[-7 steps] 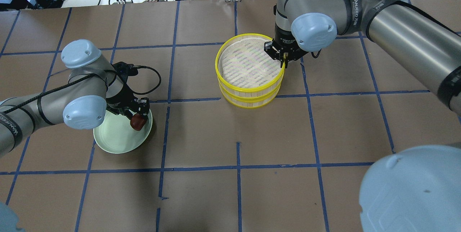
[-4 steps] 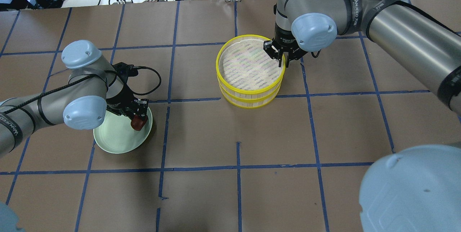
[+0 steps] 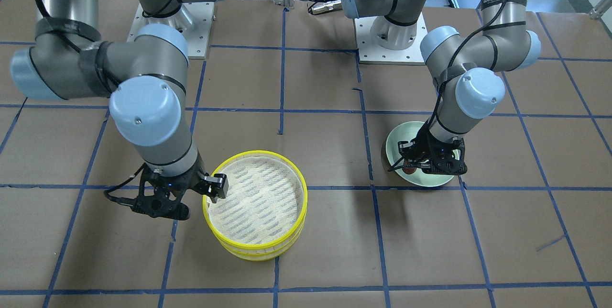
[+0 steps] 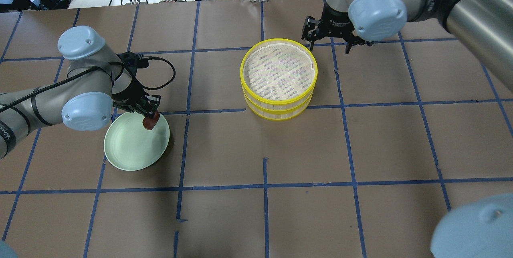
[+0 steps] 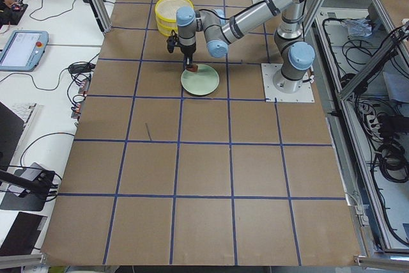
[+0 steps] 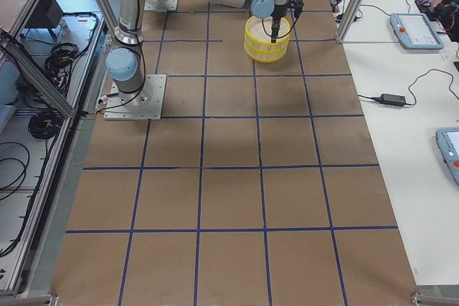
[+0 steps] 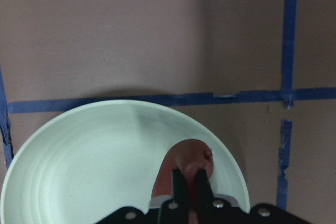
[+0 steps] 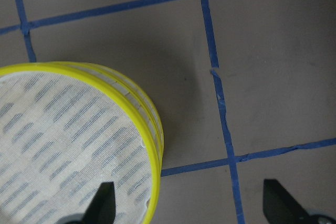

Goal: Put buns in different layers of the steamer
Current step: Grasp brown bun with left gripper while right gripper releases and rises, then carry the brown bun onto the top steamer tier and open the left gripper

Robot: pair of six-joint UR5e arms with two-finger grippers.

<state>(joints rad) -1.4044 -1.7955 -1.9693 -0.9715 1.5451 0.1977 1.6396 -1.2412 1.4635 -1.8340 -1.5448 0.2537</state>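
I am watching the left gripper [image 7: 191,184] pinching the dark reddish-brown bun [image 7: 185,162] between its two fingers, which are sitting close together on the lump. The left wrist camera is giving me that grip plainly, with the bun hanging over the right-hand part of the pale green plate [image 7: 79,150], while the overhead view is only showing the bun poking out below the gripper at the plate's far rim. In no view am I managing to tell whether the bun is touching the plate or riding just above it. The steamer [image 4: 279,105] is standing on the bench [image 4: 360,142] well apart from the plate, its two yellow-rimmed trays stacked. The right gripper [image 8: 191,205] is hanging with its jaws wide apart. The right wrist camera is showing one fingertip over the top tray's mesh and the other over the bench, so the rim is lying between them. The front-facing view is agreeing, with one finger just inside the rim. In the overhead view that gripper is appearing beyond the steamer's far rim instead, and I cannot tell its height.
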